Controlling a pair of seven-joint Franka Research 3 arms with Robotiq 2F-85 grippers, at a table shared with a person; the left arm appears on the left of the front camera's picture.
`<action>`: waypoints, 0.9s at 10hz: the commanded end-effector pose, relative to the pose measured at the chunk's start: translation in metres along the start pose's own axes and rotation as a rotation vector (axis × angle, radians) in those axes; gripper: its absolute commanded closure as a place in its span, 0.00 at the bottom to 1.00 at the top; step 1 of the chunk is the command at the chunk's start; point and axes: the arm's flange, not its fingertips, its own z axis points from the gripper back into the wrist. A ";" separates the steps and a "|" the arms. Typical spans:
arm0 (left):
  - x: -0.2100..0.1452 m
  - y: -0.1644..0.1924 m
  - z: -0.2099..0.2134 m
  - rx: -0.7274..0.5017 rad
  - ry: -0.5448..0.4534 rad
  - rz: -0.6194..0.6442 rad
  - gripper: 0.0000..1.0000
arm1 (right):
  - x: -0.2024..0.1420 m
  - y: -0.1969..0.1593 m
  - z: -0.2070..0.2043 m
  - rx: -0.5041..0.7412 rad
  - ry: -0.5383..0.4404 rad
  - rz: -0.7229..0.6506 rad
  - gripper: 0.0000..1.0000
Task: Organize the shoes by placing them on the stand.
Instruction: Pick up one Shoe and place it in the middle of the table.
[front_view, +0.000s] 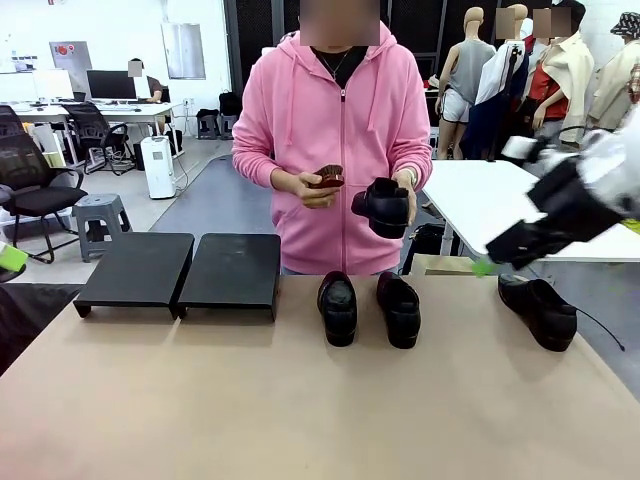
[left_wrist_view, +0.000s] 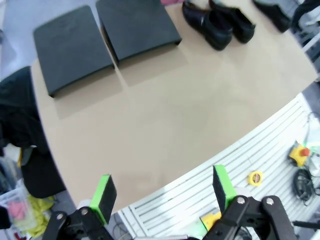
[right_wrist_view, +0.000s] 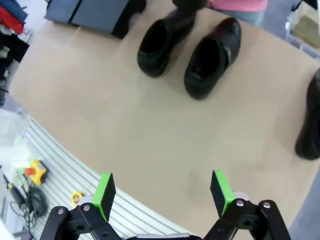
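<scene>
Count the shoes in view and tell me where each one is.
4. The left middle shoe and right middle shoe sit side by side on the table; the right-side shoe lies near its right edge; the person holds the fourth shoe. None looks hidden.

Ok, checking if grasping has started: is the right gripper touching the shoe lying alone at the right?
Apart. In the right wrist view the right gripper hangs open over bare table, the lone shoe off to one side.
</scene>
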 end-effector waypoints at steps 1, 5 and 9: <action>0.001 0.002 0.000 -0.010 -0.014 -0.009 0.00 | 0.012 -0.022 0.004 -0.010 0.003 -0.088 0.00; 0.001 0.002 0.000 -0.010 -0.014 -0.009 0.00 | -0.082 -0.103 0.102 0.056 -0.006 -0.227 0.00; 0.001 0.002 0.000 -0.010 -0.014 -0.009 0.00 | -0.099 -0.121 0.109 0.096 0.000 -0.265 0.00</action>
